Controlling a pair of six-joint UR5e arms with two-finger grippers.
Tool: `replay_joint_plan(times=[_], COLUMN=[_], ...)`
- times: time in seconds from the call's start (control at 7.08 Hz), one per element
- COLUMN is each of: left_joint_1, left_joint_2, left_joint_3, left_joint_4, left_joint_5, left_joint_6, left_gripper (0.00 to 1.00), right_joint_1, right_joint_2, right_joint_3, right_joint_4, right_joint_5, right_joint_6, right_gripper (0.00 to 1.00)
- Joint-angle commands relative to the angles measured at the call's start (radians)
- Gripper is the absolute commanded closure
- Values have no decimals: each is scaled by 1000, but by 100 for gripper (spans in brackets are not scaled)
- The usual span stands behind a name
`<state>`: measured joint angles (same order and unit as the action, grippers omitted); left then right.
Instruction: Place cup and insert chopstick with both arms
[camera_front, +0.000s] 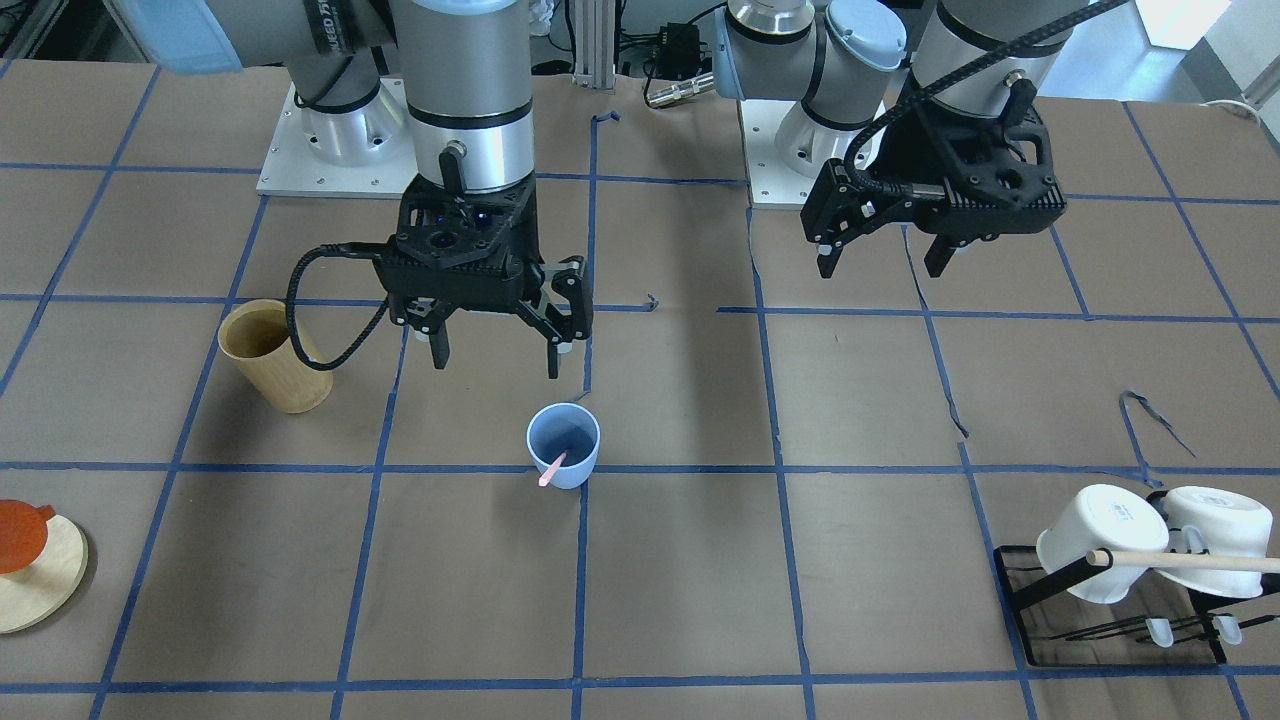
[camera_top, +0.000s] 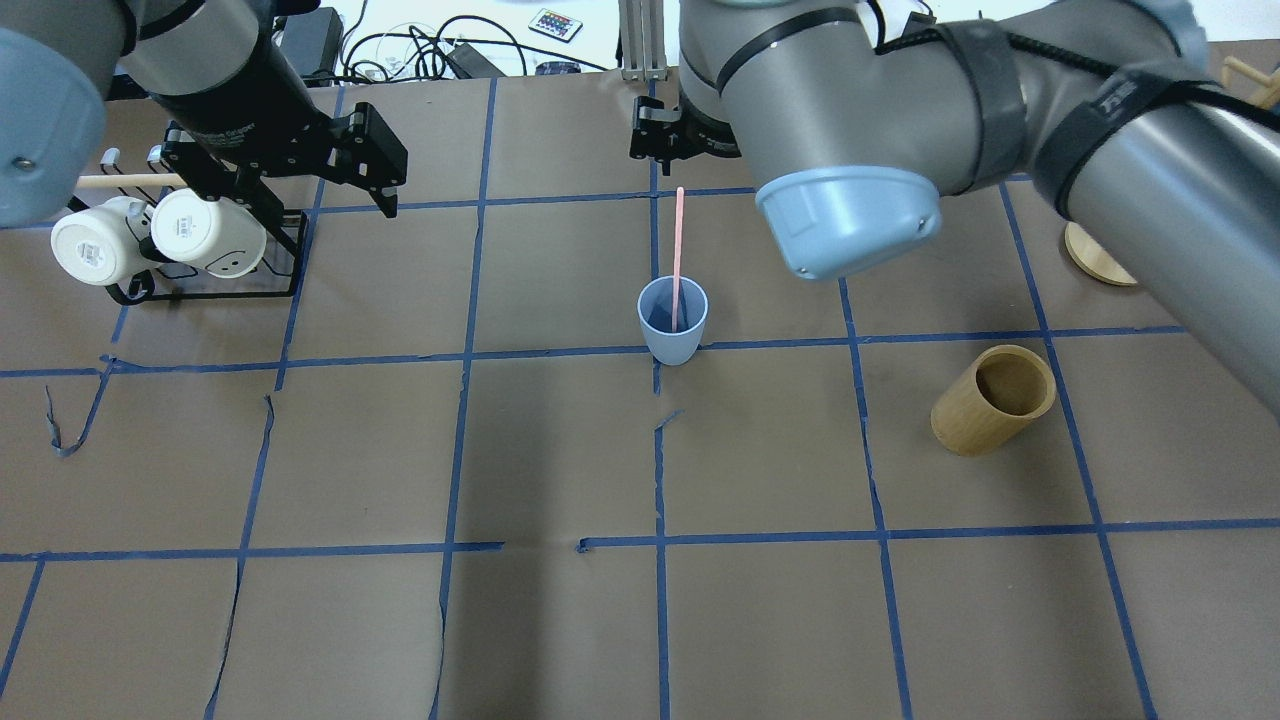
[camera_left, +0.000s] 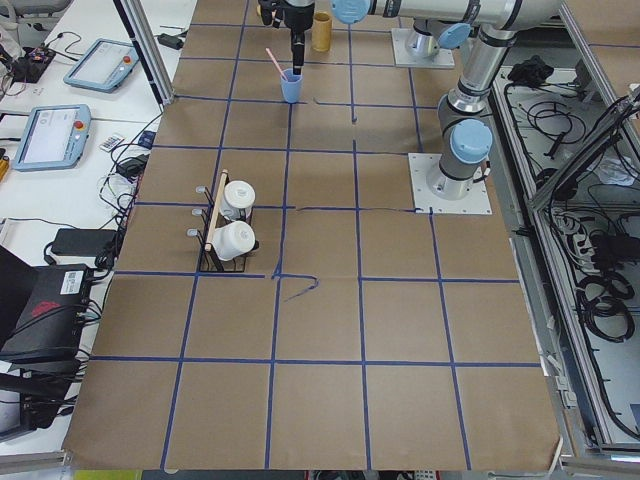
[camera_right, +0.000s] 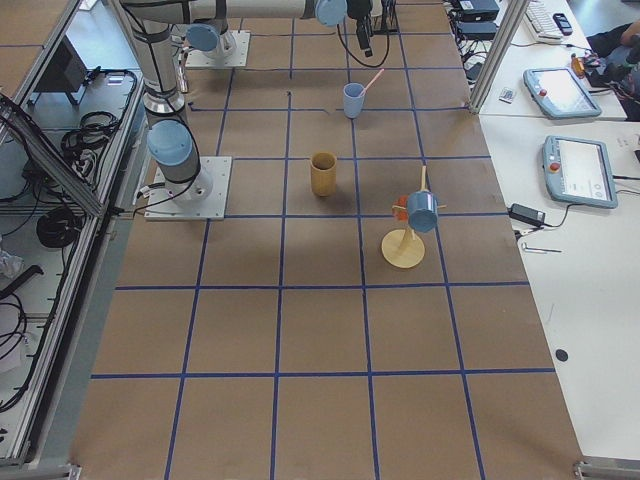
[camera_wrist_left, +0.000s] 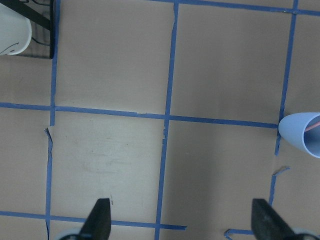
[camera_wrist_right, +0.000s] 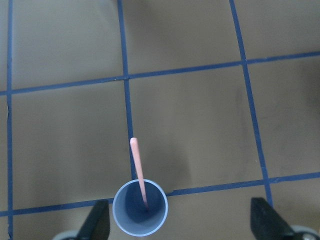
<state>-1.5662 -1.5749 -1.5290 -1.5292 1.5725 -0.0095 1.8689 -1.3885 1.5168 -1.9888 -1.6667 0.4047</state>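
The light-blue cup (camera_front: 563, 445) stands upright on the brown table, on a blue tape line near the middle. The pale pink chopstick (camera_front: 551, 470) stands inside it and leans on the rim. Both also show in the overhead view, cup (camera_top: 672, 320) and chopstick (camera_top: 678, 250). My right gripper (camera_front: 495, 350) is open and empty, just above and behind the cup; its wrist view shows the cup (camera_wrist_right: 140, 207) between the fingertips' line. My left gripper (camera_front: 880, 255) is open and empty, raised well off to the side; the cup (camera_wrist_left: 302, 135) sits at its view's right edge.
A tan bamboo cup (camera_front: 275, 355) stands near my right gripper's cable side. A black rack (camera_front: 1030, 600) with two white mugs (camera_front: 1100, 540) and a wooden rod (camera_front: 1190, 560) is at the left arm's side. A round wooden stand (camera_front: 40, 585) is at the far right edge.
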Motion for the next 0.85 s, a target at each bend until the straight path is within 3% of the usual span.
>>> replay_joint_plan(times=[0.0,0.28,0.71], left_joint_1=[5,5,5], left_joint_2=[0,0,4], left_joint_3=[3,0,-11], left_joint_4=[1,1,1], left_joint_5=[1,0,-2], left_joint_6=[51,49,49], left_gripper=[0,0,0], right_joint_1=[-139,-245,-283], right_joint_2=[-20,-76,-153], right_joint_3=[-108,-106,-96], right_joint_4=[241,440,609], right_joint_5=[130,122,96], right_joint_6=[-67,-268,-372], right_gripper=[0,0,0])
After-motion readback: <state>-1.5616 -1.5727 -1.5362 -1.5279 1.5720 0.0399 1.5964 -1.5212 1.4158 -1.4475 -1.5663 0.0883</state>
